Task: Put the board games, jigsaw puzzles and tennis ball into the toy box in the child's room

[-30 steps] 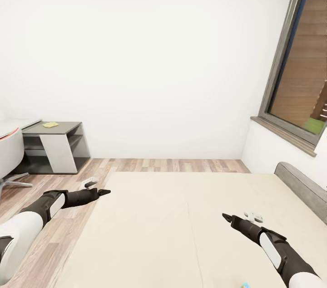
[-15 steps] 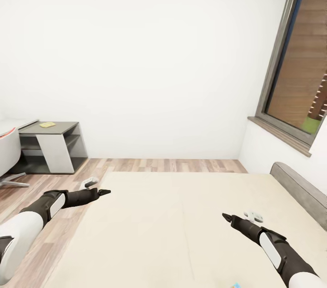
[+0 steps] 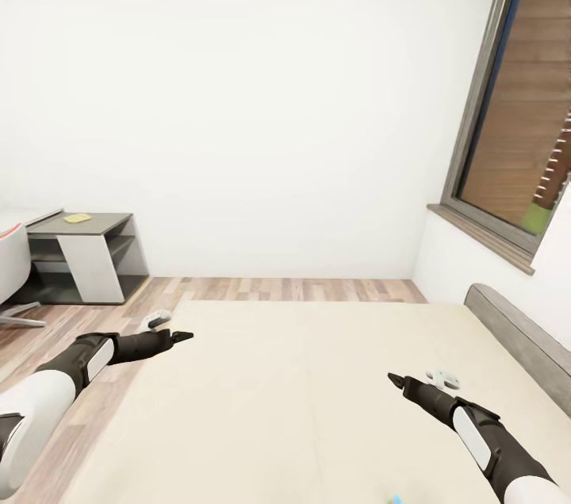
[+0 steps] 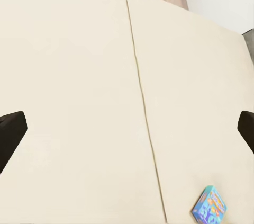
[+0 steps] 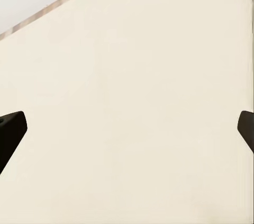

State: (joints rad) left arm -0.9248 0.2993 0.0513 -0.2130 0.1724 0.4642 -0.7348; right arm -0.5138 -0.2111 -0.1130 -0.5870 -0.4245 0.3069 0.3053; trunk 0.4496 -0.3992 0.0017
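Both grippers are wide open and empty: left gripper [image 3: 181, 336] hangs over the bed's [image 3: 301, 377] left edge, right gripper [image 3: 394, 380] over its right half. The blue board game [image 4: 210, 206] lies flat on the bed, nearer the robot than either gripper. In the head view it's a sliver at the near edge, so I'd guess the right arm is nearer.
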